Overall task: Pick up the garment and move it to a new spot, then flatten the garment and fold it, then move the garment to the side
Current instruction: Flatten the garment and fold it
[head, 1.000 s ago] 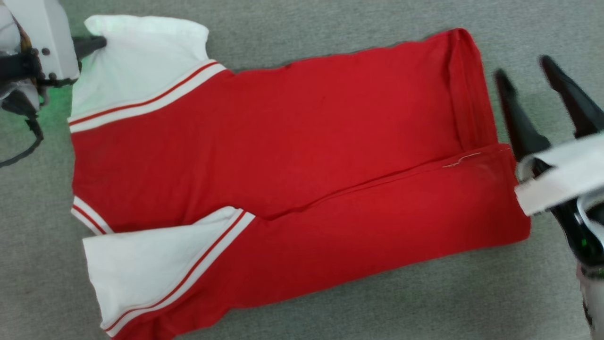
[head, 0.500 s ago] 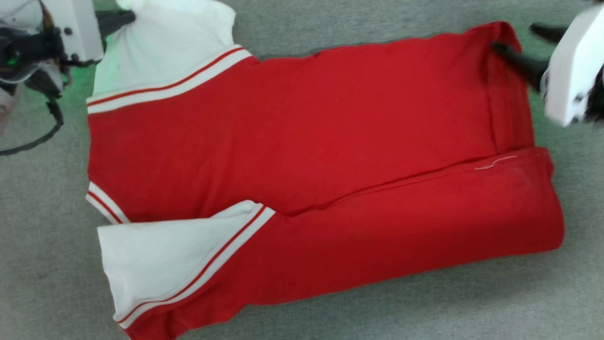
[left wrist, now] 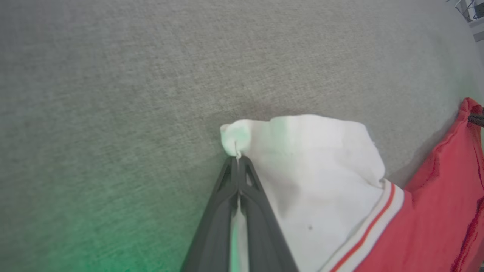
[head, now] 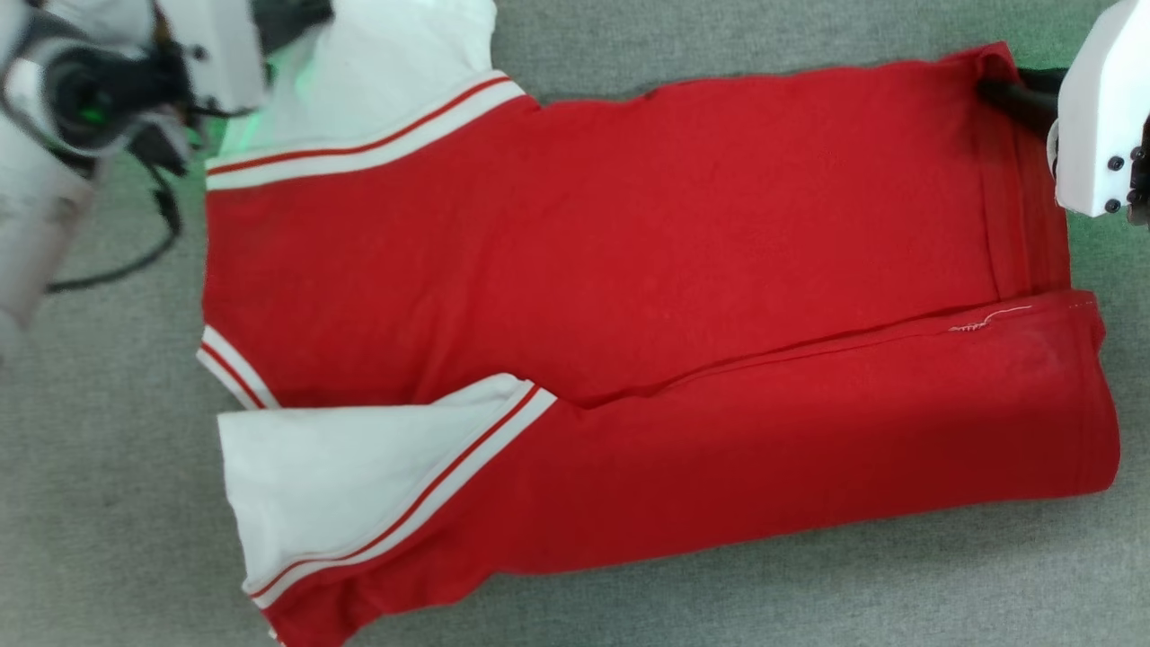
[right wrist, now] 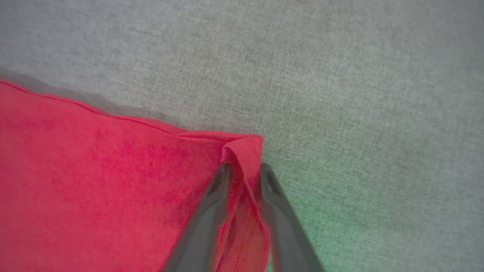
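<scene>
The garment lies spread on grey fabric, red body with white sleeves and striped trim; its near long side is folded over onto the middle. My left gripper is at the far left corner, shut on the tip of the white sleeve, with the cloth pinched between its fingertips. My right gripper is at the far right corner. Its two fingers stand on either side of a raised fold of the red hem and are closing on it.
Grey woven surface surrounds the garment on all sides. A black cable loops from my left arm beside the garment's left edge. The white housing of my right wrist hangs over the right hem.
My right gripper went from open beside the hem's right edge to the far right corner and is closing on the fold. The left gripper keeps its hold on the sleeve. The camera shifted.
</scene>
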Controlling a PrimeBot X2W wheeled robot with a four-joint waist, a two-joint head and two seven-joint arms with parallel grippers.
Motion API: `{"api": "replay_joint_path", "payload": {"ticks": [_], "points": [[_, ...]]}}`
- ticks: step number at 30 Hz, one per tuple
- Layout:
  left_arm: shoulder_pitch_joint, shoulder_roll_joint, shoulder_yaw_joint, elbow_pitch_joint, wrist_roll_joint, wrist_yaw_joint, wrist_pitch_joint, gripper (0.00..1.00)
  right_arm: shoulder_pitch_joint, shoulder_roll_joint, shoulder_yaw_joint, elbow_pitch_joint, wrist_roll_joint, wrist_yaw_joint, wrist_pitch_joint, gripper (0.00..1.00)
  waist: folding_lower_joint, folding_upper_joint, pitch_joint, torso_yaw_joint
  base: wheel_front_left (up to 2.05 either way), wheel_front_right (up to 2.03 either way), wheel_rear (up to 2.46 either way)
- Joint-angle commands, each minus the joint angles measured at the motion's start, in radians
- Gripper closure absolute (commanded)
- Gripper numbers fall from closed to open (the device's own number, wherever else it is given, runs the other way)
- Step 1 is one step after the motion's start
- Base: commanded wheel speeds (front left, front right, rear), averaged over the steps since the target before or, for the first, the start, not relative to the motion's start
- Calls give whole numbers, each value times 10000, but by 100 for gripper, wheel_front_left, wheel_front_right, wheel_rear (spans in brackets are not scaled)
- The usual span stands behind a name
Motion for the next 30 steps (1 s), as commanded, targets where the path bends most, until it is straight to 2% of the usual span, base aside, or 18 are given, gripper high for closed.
{"api": "replay_joint_path", "payload": {"ticks": [1, 6, 8, 14, 23, 27, 30], "points": [[360, -168, -129, -80, -92, -42, -11, 100, 220, -58, 99, 119, 17, -8, -94, 100, 0, -1, -164, 124, 0, 0, 0], [607, -14, 123, -796, -392, -36, -856, 100, 480, -454, 324, -197, 309, -6, -1241, 100, 0, -1, -1015, 558, 0, 0, 0], [906, -11, 210, -1248, -671, -35, -1056, 100, 703, -710, 451, -314, 493, -6, -1487, 100, 0, -1, -1437, 760, 0, 0, 0], [1941, 492, 329, -3077, -974, -33, -1863, 100, 1699, -1487, 563, -835, 1214, -8, -1987, 100, 0, -1, -2612, 1324, 0, 0, 0], [4378, 2060, 327, -6274, -1238, -34, -3352, 100, 4382, -2586, -336, -2107, 1974, -6, -2180, 100, 0, -1, -3578, 1804, 0, 0, 0], [5631, 2775, 322, -7204, -1318, -34, -4255, 100, 5709, -2824, -1014, -2609, 2140, -6, -2279, 100, 0, -1, -3653, 1880, 0, 0, 0], [6436, 2985, 192, -7745, -1297, -34, -4842, 100, 6721, -2875, -1717, -2956, 2305, -6, -2542, 100, 0, -1, -3679, 2055, 0, 0, 0]]}}
